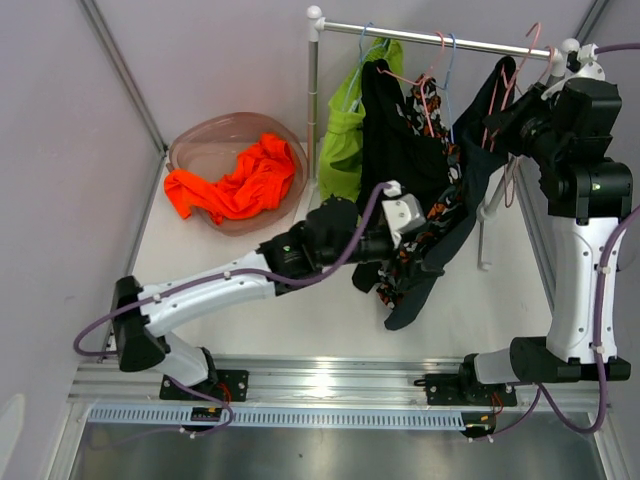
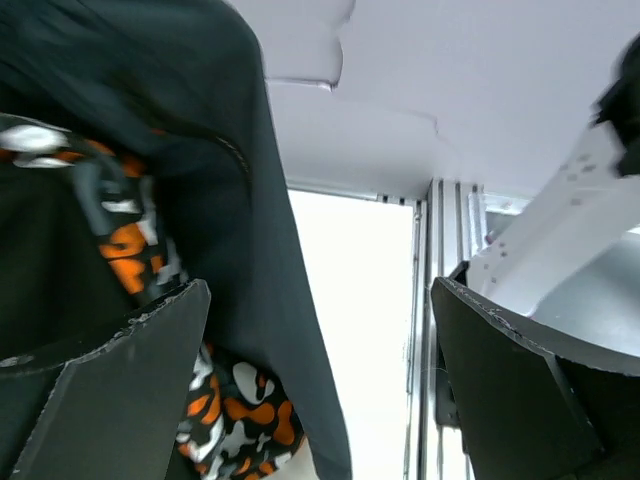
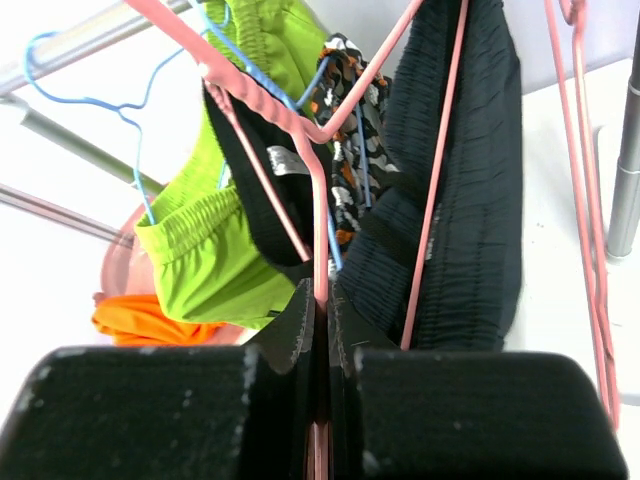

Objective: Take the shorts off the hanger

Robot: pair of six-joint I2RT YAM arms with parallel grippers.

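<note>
We see the right jaws pressed shut on the wire of a pink wire hanger, up by the silver metal rail at the far right of the white bench. The black shorts with a ribbed elastic waistband hang over that hanger and drape down toward the bench. Just beside them are patterned shorts in orange, white and black, with lime-green shorts further left on the rail. The left arm stretches low across the bench, and we find the left jaws standing wide apart. The lower edge of the black shorts and a fold of the patterned cloth lie against one finger. At the far left sits a round translucent pink basin holding a bright orange garment.
</note>
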